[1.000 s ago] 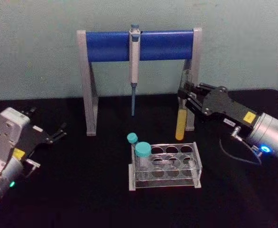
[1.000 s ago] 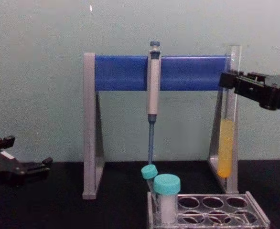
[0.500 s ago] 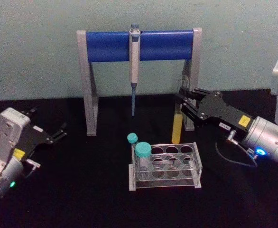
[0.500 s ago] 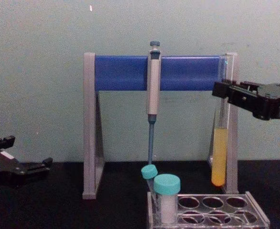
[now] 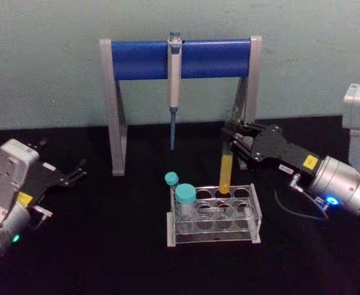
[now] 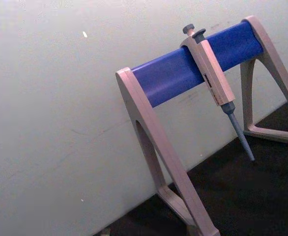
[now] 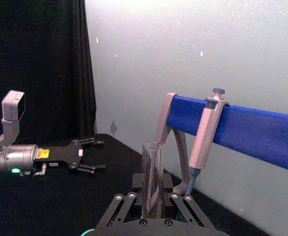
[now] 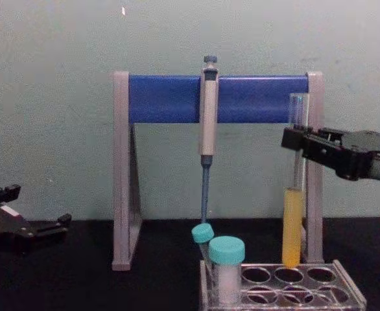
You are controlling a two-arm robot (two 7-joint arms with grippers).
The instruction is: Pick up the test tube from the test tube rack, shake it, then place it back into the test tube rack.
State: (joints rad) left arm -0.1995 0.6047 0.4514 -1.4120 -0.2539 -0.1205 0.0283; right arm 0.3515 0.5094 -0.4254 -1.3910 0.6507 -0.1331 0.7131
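Chest view: slim clear glass test tube (image 8: 293, 220)

head: high, angled down at front of pipette stand (image 5: 137, 59) | chest: low, level, nearer | left wrist: close, tilted, by stand's left leg | right wrist: from stand's right | shared: stand, all; test tube rack (image 5: 212, 232), head+chest

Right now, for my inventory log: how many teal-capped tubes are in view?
2, both at the left end of the test tube rack: large-capped tube in front, small-capped tube tilted behind.
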